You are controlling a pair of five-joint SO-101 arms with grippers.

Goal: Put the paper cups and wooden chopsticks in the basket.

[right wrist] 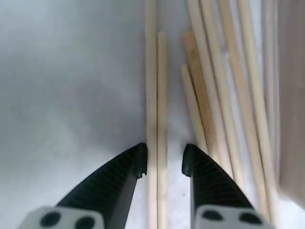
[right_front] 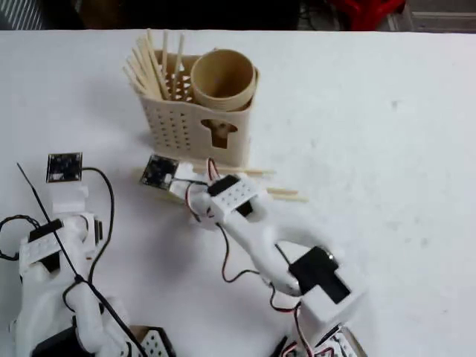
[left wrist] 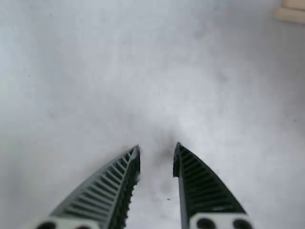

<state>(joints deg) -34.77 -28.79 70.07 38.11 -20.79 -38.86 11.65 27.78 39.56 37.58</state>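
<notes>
A cream perforated basket (right_front: 197, 130) stands at the table's far middle. It holds nested paper cups (right_front: 223, 78) and a bunch of upright wooden chopsticks (right_front: 152, 67). More chopsticks (right_front: 286, 195) lie flat on the table in front of it. My right arm (right_front: 253, 230) stretches to the basket's front. The right gripper (right wrist: 164, 150) is open, low over the table, with two parallel chopsticks (right wrist: 157, 95) between its fingertips and several more chopsticks (right wrist: 219, 86) beside them. My left gripper (left wrist: 156, 149) is open a little over bare table, holding nothing.
The white table (right_front: 387, 134) stretches wide to the right of the basket. The basket wall (right wrist: 293, 95) rises close beside the loose chopsticks. My left arm (right_front: 52, 253) stands at the near left with loose black cables. Chopstick ends (left wrist: 290, 12) show far from the left gripper.
</notes>
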